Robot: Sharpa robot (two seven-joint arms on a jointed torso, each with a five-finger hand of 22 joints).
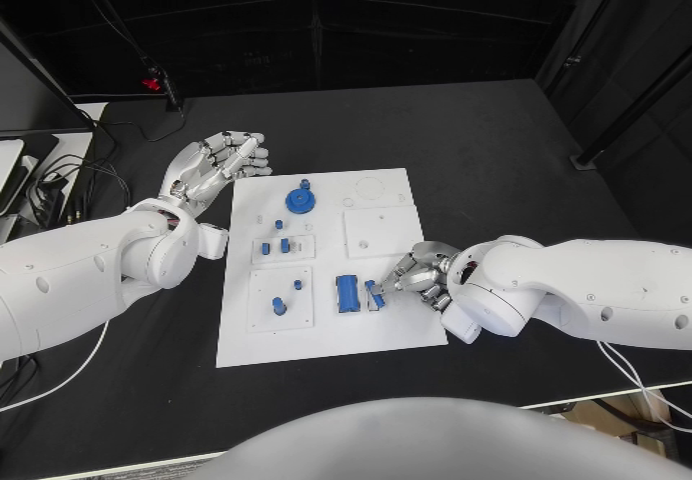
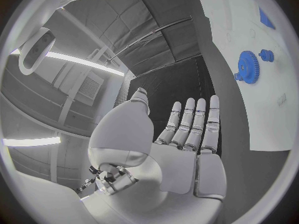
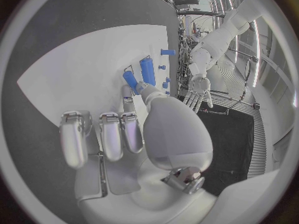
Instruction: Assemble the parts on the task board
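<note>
Right hand [image 1: 418, 272] pinches a small blue plastic peg [image 1: 375, 297] on the white flat task board [image 1: 378, 335], just beside a blue rectangular block [image 1: 348, 292]. Left hand [image 1: 214, 166] hovers open, holding nothing, off the board's far corner near the blue toothed gear [image 1: 300, 199]. Step looks like lifting the peg; next needs carrying it to its socket.

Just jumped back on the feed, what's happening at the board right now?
The right robot hand is down on the white task board, its fingertips on a small blue block beside the larger blue rectangular block; whether it actually grips it is unclear. The left robot hand hovers open off the board's far left corner, holding nothing. The blue toothed gear and several small blue pegs sit untouched on the board.
</note>
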